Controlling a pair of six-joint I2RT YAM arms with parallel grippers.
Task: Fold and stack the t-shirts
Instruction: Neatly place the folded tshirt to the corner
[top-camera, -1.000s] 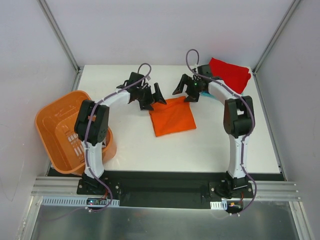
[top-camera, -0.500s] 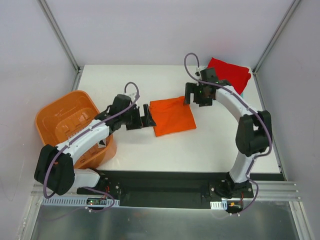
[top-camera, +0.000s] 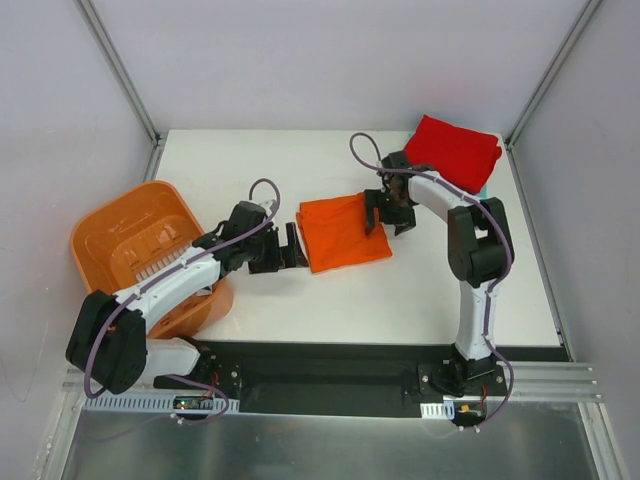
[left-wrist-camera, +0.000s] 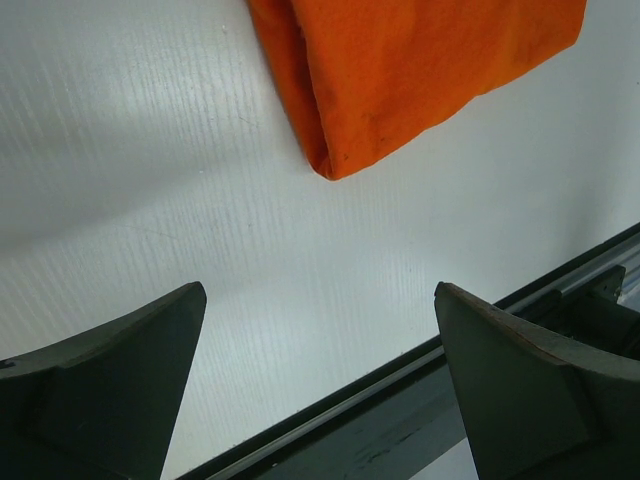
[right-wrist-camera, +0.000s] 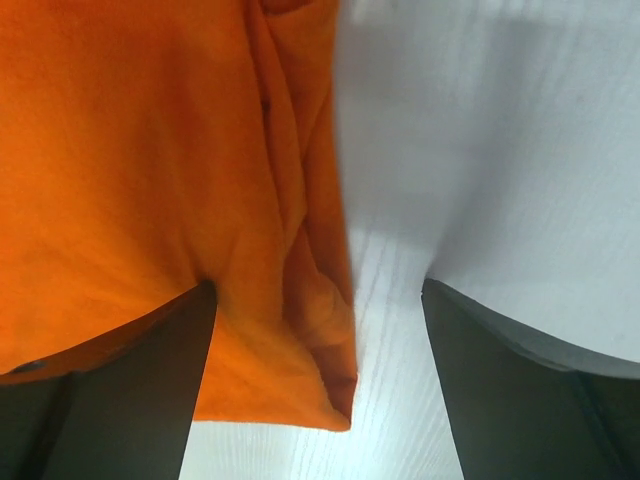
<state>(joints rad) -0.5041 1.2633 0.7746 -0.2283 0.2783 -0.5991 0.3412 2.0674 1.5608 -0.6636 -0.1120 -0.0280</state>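
Right gripper (right-wrist-camera: 318, 292), spread wide, straddles one edge of the folded orange fabric t-shirt (top-camera: 343, 232), likely to pinch it; left gripper (left-wrist-camera: 318, 292), spread and empty, faces the opposite edge.

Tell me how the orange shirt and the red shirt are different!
The orange shirt lies mid-table between the left gripper and right gripper; the red shirt sits in the far right corner. The orange shirt looks flat; the red shirt looks puffier. Both are folded.
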